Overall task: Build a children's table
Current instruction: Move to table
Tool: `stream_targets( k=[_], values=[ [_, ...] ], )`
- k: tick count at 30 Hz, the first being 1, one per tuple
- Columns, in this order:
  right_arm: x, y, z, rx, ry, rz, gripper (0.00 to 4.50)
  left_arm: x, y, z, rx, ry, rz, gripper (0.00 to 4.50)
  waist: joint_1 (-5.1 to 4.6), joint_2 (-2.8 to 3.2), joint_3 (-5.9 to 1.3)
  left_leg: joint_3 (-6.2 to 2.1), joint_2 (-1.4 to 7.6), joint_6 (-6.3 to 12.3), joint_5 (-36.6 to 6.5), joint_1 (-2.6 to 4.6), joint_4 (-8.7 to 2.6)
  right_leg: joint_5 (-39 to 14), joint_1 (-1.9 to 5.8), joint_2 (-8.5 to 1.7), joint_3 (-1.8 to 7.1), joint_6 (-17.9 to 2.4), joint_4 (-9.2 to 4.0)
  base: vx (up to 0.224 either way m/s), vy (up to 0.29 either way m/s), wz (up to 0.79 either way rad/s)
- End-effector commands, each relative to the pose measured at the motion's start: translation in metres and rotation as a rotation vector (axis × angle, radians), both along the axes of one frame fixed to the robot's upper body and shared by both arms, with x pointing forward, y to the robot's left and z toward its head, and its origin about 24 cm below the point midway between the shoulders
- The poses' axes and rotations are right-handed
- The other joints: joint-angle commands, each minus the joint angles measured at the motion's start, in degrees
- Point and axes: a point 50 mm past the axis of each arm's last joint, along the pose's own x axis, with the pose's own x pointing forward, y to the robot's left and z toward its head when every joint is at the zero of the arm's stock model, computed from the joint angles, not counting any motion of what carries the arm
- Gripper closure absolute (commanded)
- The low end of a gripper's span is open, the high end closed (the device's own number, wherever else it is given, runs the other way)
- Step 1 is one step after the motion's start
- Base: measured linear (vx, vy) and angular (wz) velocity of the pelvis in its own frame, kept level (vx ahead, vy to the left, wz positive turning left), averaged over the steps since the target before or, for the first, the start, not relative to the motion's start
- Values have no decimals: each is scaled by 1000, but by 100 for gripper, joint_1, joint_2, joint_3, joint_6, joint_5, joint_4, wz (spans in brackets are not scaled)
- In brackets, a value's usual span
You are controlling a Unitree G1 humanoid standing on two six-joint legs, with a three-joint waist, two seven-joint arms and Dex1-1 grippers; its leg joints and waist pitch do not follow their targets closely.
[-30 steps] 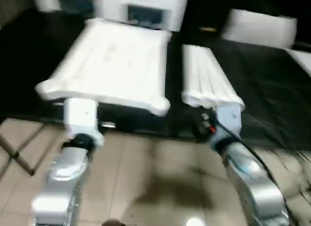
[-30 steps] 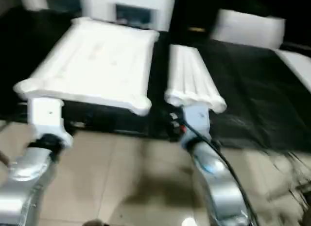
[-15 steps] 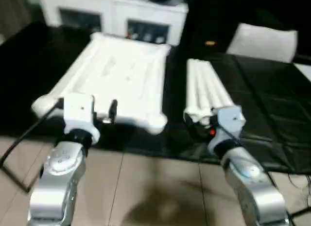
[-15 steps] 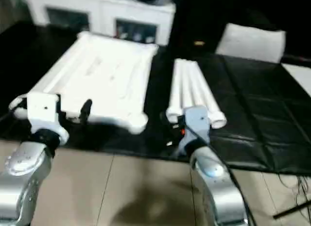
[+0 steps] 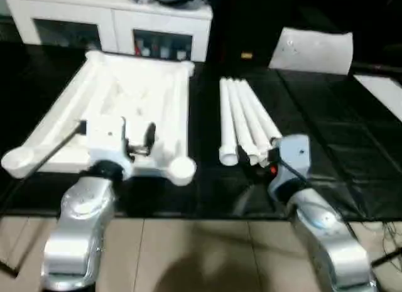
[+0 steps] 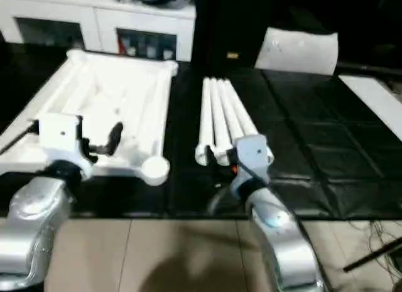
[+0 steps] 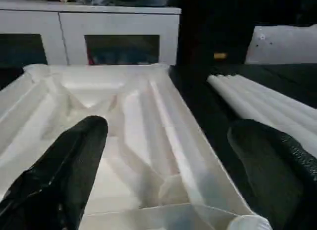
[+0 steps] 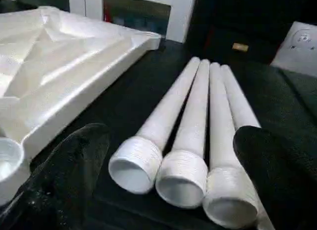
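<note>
The white tabletop (image 5: 119, 110) lay upside down on the black-covered table (image 5: 326, 147), its ribbed underside facing up and a round corner socket (image 5: 182, 168) at the near right corner. To its right, apart from it across a strip of black cover, the four white tube legs (image 5: 242, 119) lay side by side and touching, their wide threaded ends toward the robot. The left hand (image 7: 163, 175) hung over the near edge of the tabletop with its two black fingers (image 7: 69, 161) spread wide and nothing between them. The right hand (image 8: 173, 175) sat just in front of the legs' open ends, its fingers (image 8: 267, 170) likewise spread apart and holding nothing. Beyond the tabletop stood a white cabinet (image 5: 113, 25) with glass doors, and a flat white sheet (image 5: 312, 50) rested at the far right of the table.
</note>
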Motion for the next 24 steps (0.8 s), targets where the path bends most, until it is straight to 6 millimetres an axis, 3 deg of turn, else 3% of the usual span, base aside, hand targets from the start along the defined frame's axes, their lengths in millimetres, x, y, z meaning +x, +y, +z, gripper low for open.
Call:
stream_targets(
  k=[1,2,3,4,5,6,7,8,9,10,11,12,13,14,15,16,17,18,19,20,21,22,23,24],
  values=[
    [4,5,6,6,-20,28,0,1,6,-1,7,6,17,4,42,91,-230,-9,269,123,1033,-134,-553,302,395,-324,191,-1229,-457,113,-4,4],
    [4,5,5,8,-20,29,0,1,6,-1,7,6,19,4,-142,188,-349,-337,490,771,1550,519,-634,699,-42,-116,-65,-940,-82,148,-22,-1],
    [5,6,5,6,-16,35,0,0,6,-2,6,8,18,4,-266,219,-364,-606,653,1286,1748,823,-653,386,-388,-105,-155,-739,132,148,-22,-1],
    [6,6,4,4,-14,38,0,1,6,-2,6,9,18,4,-281,162,-402,-872,955,2230,2244,1126,-594,-232,-806,-274,-108,-173,385,120,-27,5],
    [7,6,4,2,-11,42,0,0,7,-3,10,12,18,4,-284,82,-365,-824,1007,2600,2472,981,-615,-100,-946,-424,10,146,484,66,-26,7],
    [7,6,4,2,-10,45,0,0,7,-3,10,13,18,4,-260,37,-304,-650,898,2554,2302,820,-656,98,-911,-463,58,152,396,66,-26,7],
    [8,7,3,3,-7,49,0,-1,7,-4,11,16,17,4,-221,-151,-241,-129,319,1887,1185,455,-536,577,-564,-529,226,-68,-217,51,-47,6],
    [8,7,3,9,-4,53,0,-1,8,-4,15,19,15,4,36,-242,-147,154,-167,1109,-13,43,-174,-679,-47,-924,758,-378,-694,38,-63,0],
    [8,8,4,14,-2,55,0,-1,8,-4,17,21,14,4,87,-301,-200,30,-58,762,-87,-180,49,-1377,271,-1208,916,-620,-794,38,-63,0],
    [9,8,3,26,4,53,0,-2,9,-5,23,25,8,4,206,-274,-225,-37,82,145,83,-265,128,-1732,354,-1226,886,-1024,-776,0,0,0],
    [9,8,2,36,10,49,0,-2,10,-5,33,27,2,4,186,-256,-202,-46,120,-15,247,-319,51,-1600,385,-1115,797,-1205,-741,0,0,0],
    [9,8,0,37,16,47,0,-2,11,-6,40,28,1,4,189,-110,-147,17,195,-160,380,-179,-293,-1358,215,-820,517,-1363,-702,0,0,0],
    [9,9,-1,33,20,46,0,-2,12,-6,43,28,2,4,135,-41,-140,53,272,-201,335,-61,-495,-1325,137,-677,329,-1347,-681,61,12,0],
    [9,10,-3,30,24,45,0,-1,13,-5,42,28,2,4,-42,113,-191,-113,465,-110,-158,339,-770,-733,-114,-274,18,-1131,-353,98,19,-1],
    [8,10,-3,32,25,45,0,-1,14,-5,41,28,2,4,-153,113,-298,-273,511,169,143,504,-780,-189,-131,-246,-49,-1121,-194,98,19,-1],
    [8,10,-3,33,24,44,0,-1,14,-5,41,28,1,4,-216,214,-215,-416,571,704,67,722,-798,8,-427,-236,-134,-1028,-72,110,14,11],
    [7,10,-3,33,23,40,0,0,13,-5,40,28,0,4,-264,164,-229,-475,616,969,11,781,-804,71,-461,-283,-127,-980,-32,85,9,11],
    [7,9,-3,31,22,34,0,0,12,-6,36,29,-2,4,-268,79,-203,-403,540,1385,122,699,-747,294,-409,-398,-59,-1044,-109,85,9,11],
    [7,9,-3,30,20,31,0,1,11,-6,34,29,-4,4,-242,10,-198,-275,417,1456,279,519,-688,481,-235,-502,36,-1182,-245,0,0,0],
    [6,8,-3,30,18,28,0,1,9,-7,32,29,-6,4,35,-1,-272,63,57,1126,732,-24,-363,496,399,-771,371,-1510,-519,0,0,0],
    [6,7,-3,29,18,26,0,1,8,-7,30,30,-9,4,19,-113,-287,73,46,1004,813,-171,-310,494,512,-748,415,-1545,-563,0,0,0],
    [6,7,-3,29,18,26,0,1,8,-7,30,30,-9,4,79,-94,-286,64,60,745,896,-249,-329,367,592,-666,381,-1563,-581,56,8,4],
    [5,6,-3,27,17,23,0,2,6,-8,26,30,-12,4,71,-54,-303,50,97,650,994,-226,-378,431,579,-608,323,-1560,-532,58,-2,3],
    [5,5,-3,24,17,21,0,2,3,-9,17,32,-20,4,12,38,-332,5,151,582,1362,-33,-511,736,438,-393,122,-1494,-393,58,-2,3]
  ],
)
